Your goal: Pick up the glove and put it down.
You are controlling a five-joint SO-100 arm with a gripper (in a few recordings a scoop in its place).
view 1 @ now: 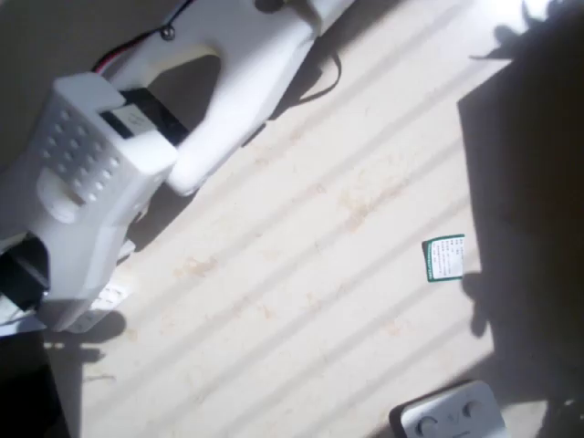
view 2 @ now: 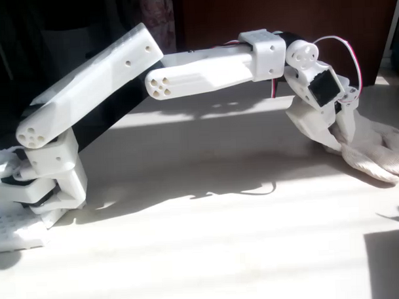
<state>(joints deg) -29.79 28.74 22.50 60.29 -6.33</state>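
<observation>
- Overhead view: your white plastic arm [view 1: 100,173] crowds the top left. A green-edged white card [view 1: 444,257] lies flat on the pale streaked surface [view 1: 301,274]; a grey device with round buttons [view 1: 449,415] is cut off at the bottom edge
- Fixed view: your hand [view 2: 340,141] reaches down onto the cream knitted glove [view 2: 376,153], lying at the right on the surface, its stubby fingers partly washed out by glare. The hand is pinched shut

Claw [view 2: 340,141] on glove [view 2: 376,150], far right on table [view 2: 223,253].
</observation>
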